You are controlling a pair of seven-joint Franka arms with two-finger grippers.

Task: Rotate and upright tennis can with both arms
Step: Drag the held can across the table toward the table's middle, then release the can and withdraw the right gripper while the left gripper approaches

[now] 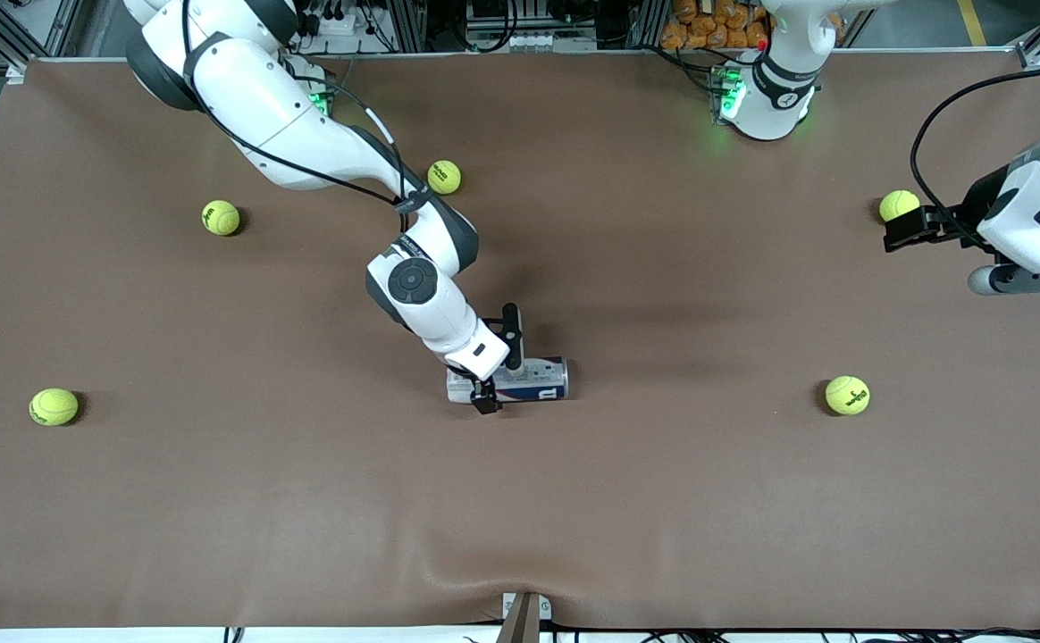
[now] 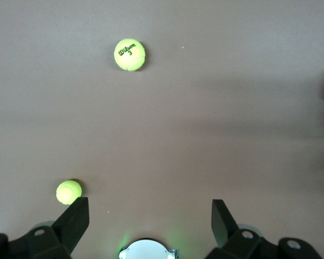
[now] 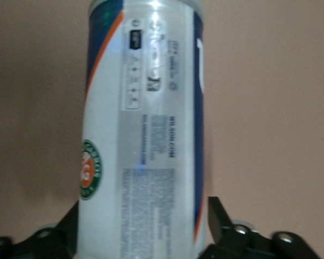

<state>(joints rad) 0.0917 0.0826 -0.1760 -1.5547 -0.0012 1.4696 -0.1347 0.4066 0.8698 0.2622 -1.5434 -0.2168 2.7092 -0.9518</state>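
The brown tabletop (image 1: 663,500) carries every item. The right arm (image 1: 306,134) extends from its base toward the middle of the tabletop. The left arm (image 1: 1034,214) waits at its own end of the tabletop.

The tennis can (image 1: 529,382) lies on its side near the middle of the tabletop, its long axis running between the 2 arm ends. In the right wrist view the tennis can (image 3: 146,135) fills the space between the 2 fingers (image 3: 218,218), with white and navy label panels and an orange stripe visible.

The right end effector (image 1: 495,371) is down at the tennis can, nearer the can end that faces the right arm's end of the tabletop. One finger stands on each flank of the can, close against its wall; full clamping contact cannot be confirmed.

The left end effector (image 2: 148,216) is up over bare tabletop, fingers spread wide apart and holding nothing. A tennis ball (image 1: 898,204) lies just beside it.

4 more tennis balls lie scattered well apart from the can, for example one (image 1: 847,395) toward the left arm's end.
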